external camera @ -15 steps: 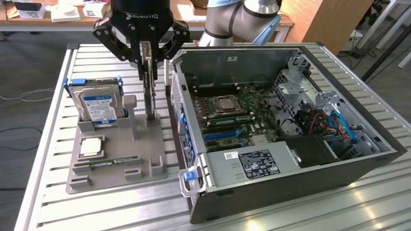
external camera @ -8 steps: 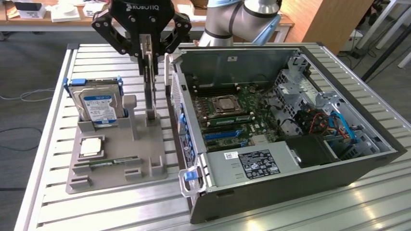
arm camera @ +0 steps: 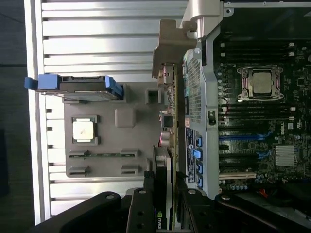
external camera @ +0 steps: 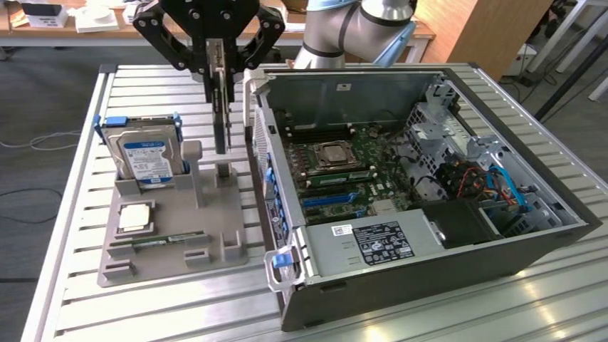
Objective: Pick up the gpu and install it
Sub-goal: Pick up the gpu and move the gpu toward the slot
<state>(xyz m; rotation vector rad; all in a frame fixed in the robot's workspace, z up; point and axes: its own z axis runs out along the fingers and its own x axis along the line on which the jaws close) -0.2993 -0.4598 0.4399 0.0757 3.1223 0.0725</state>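
Note:
The gpu (external camera: 221, 107) is a thin dark card seen edge-on, standing upright between the fingers of my gripper (external camera: 218, 60), which is shut on its upper part. Its lower edge hangs right over the slotted post of the grey holder tray (external camera: 223, 235); I cannot tell whether it still touches the post. In the wrist view the gpu (arm camera: 168, 121) runs as a slim slab beside the wall of the open computer case (arm camera: 206, 97), with my gripper (arm camera: 164, 208) clamped on its near end.
On the tray stand a silver hard drive with a blue label (external camera: 142, 153), a processor chip (external camera: 136, 216) and a memory stick (external camera: 156, 241). The open case (external camera: 532, 249) shows its motherboard (external camera: 337, 167), blue expansion slots (external camera: 332, 198) and power supply (external camera: 375, 242). All of it rests on a slatted metal table (external camera: 142, 306).

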